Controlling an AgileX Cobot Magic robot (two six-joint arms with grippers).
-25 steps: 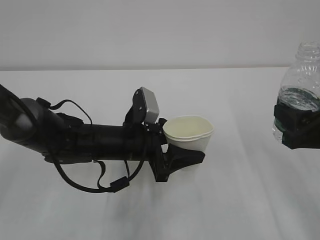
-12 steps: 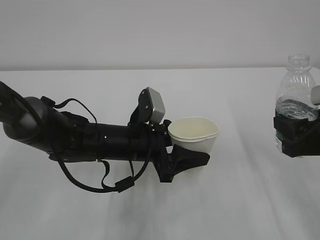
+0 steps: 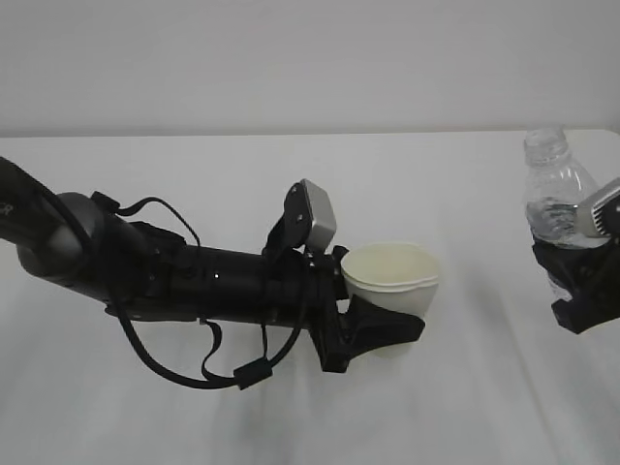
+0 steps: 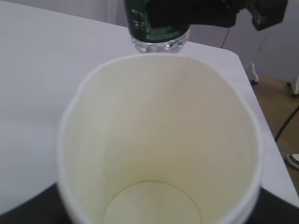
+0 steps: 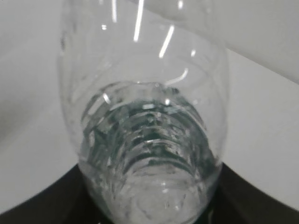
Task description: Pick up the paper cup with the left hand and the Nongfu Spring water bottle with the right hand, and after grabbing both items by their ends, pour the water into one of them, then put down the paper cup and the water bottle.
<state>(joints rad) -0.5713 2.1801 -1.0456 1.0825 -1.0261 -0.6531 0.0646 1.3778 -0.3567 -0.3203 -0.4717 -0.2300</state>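
From my station I see the paper cup (image 3: 391, 281) white outside, its inside cream-tinted; the Nongfu Spring water bottle (image 3: 554, 199) clear and ribbed, its label dark green with pale lettering in the left wrist view; the left hand (image 3: 373, 325) black, with a grey camera box (image 3: 316, 215); the right hand (image 3: 581, 291) black; the bench (image 3: 194, 426) plain white.

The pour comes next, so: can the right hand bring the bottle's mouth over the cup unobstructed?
Probably yes: bare table separates the paper cup from the bottle in the right hand; cup mouth faces up.
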